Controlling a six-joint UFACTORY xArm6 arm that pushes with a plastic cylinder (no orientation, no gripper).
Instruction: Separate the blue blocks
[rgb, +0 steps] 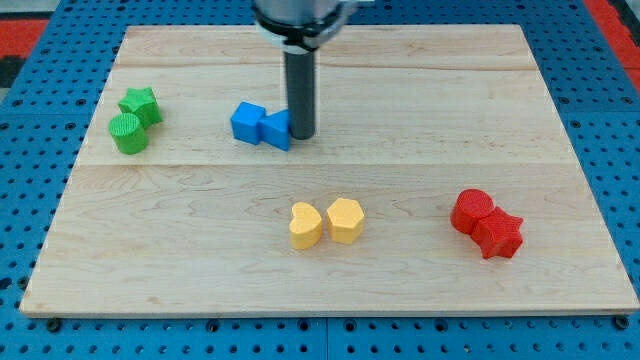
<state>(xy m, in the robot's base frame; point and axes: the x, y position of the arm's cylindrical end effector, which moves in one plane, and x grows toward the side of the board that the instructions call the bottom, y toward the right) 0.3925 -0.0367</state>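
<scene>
A pale wooden board lies on a blue perforated counter and carries four pairs of small coloured blocks. The arm's dark rod descends from the view's top centre; the arm carries no end effector that opens or shuts, so it has hold of nothing. The rod's tip rests against the right side of the blue blocks. The two blue blocks sit touching each other a little left of the board's centre, in its upper half: a blue cube-like block on the left and a smaller blue block, its shape unclear, just beside the tip. At the view's lower right, a red cylinder touches a red star. Near the bottom centre, a yellow heart stands just beside a yellow hexagon. At the view's left, a green star touches a green cylinder
</scene>
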